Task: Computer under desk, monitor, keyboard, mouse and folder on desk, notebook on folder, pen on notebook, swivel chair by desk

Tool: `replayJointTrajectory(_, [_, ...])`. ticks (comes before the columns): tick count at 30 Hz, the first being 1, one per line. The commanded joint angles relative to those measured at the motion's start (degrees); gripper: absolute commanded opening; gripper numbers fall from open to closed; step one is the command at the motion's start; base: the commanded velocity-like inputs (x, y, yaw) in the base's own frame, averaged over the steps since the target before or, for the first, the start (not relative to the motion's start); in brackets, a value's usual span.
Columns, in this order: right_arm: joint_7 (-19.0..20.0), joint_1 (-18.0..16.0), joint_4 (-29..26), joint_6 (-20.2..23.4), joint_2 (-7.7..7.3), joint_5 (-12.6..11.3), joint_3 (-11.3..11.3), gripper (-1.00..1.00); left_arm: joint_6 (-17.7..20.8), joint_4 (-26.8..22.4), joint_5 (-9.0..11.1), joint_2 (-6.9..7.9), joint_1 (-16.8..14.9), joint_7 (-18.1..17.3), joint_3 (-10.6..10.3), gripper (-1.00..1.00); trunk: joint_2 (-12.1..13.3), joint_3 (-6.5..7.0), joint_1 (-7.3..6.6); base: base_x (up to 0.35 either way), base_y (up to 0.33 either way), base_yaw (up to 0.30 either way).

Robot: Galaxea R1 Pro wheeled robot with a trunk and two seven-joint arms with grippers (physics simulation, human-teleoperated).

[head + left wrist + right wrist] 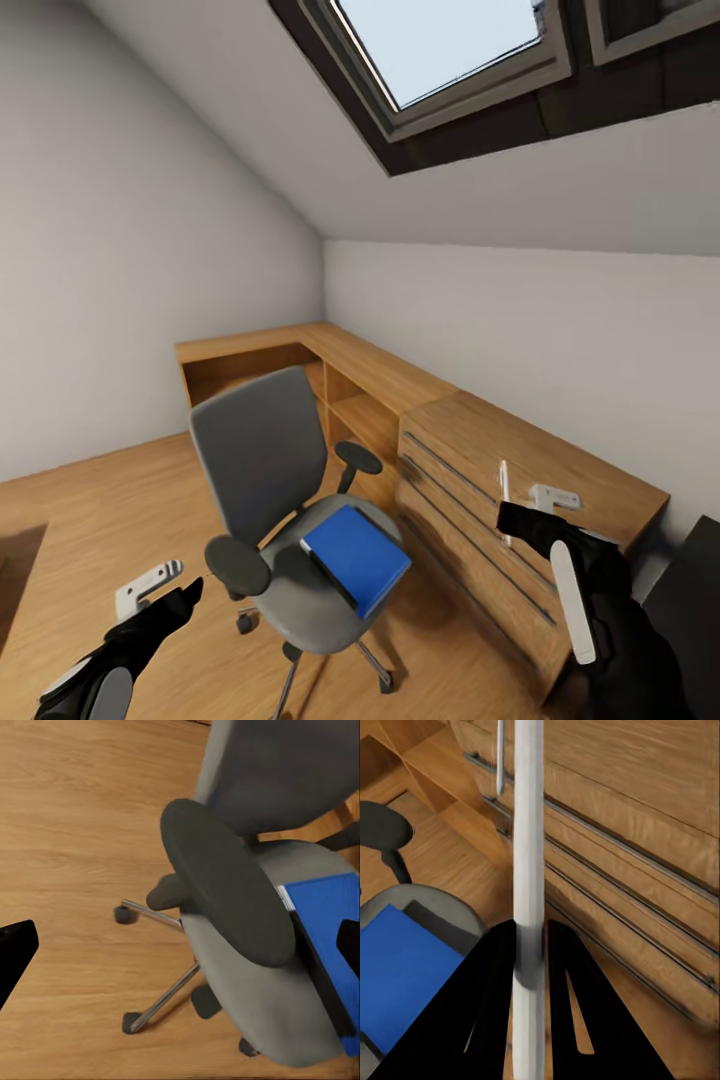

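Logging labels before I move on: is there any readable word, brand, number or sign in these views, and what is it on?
None: no readable text in any view.
The folder on the swivel chair has a plain blue cover, no title.
The pen gripped in the right end effector is bare white, no print.
The light wood chest shows steel handles, no labels.
The left end effector carries no marking.

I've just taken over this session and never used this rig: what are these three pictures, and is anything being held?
The large picture is from the robot's head, looking down over its two arms. The other two come from cameras by each claw. The right claw is shut on the white pen, beside a light wood chest. The left claw is open and holds nothing, near the swivel chair. The blue folder lies on the chair's seat.
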Motion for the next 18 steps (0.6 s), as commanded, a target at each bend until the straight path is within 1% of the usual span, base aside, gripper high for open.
replayJointTrajectory(1, [-0.04,-0.06,-0.04,0.28,0.06,-0.46,-0.29,-1.00,0.20,-0.10,0.56,-0.03,-0.03,0.43,-0.07,1.00,0.37,0.12,-0.23,0.000,0.000,-0.269])
replayJointTrajectory(15, [0.04,-0.06,0.23,0.17,-0.02,-0.43,-0.58,-1.00,0.11,-0.10,0.46,-0.03,-0.06,0.43,-0.29,1.00,5.99,2.63,-3.30,0.000,0.000,-0.269])
replayJointTrajectory(18, [0.02,-0.08,0.35,-0.06,-0.20,-0.36,-0.69,-1.00,0.11,-0.10,0.46,-0.03,-0.07,0.43,-0.29,1.00,5.99,2.63,-3.30,0.000,0.000,-0.279])
